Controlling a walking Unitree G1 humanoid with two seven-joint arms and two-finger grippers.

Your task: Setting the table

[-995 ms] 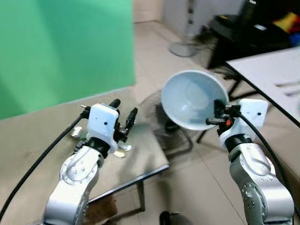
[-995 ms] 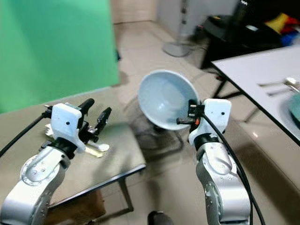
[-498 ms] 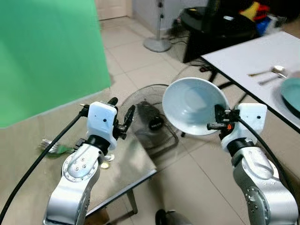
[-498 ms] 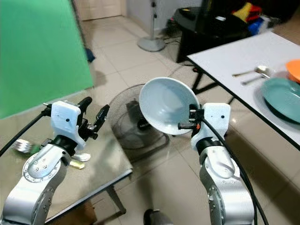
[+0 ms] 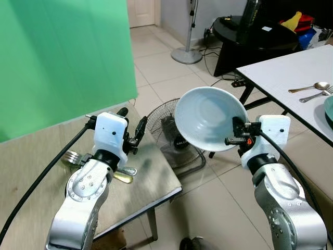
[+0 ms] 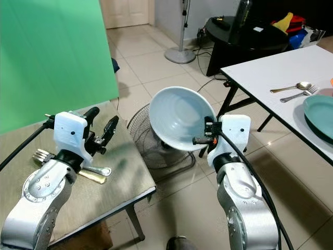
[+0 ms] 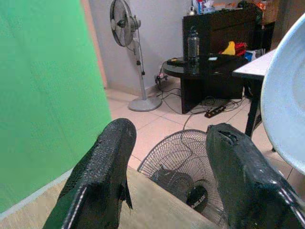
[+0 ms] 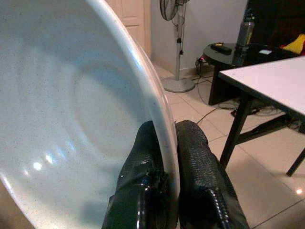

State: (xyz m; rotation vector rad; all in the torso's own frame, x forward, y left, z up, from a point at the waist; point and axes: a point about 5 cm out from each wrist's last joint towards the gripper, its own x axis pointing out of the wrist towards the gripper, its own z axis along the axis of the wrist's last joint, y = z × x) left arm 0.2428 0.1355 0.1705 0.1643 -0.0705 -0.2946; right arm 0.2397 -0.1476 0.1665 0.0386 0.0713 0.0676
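While the robot is between tables, the right gripper (image 5: pixel 235 136) is pinched tight on the bowl's (image 5: pixel 208 117) rim, bowl tilted on edge, likely for carrying to the white table (image 5: pixel 291 73) at its right. Left gripper (image 7: pixel 167 167) is spread wide, empty. Head view adds cutlery (image 6: pixel 78 167) under the left arm; right wrist view shows one finger (image 8: pixel 143 181) inside the rim.

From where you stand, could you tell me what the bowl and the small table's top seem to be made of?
Bowl: likely glazed ceramic, pale blue-white, faintly speckled, glossy with small highlights.
Small table: top looks matte beige, perhaps laminate or stone-look board over a dark metal frame; I cannot tell which.
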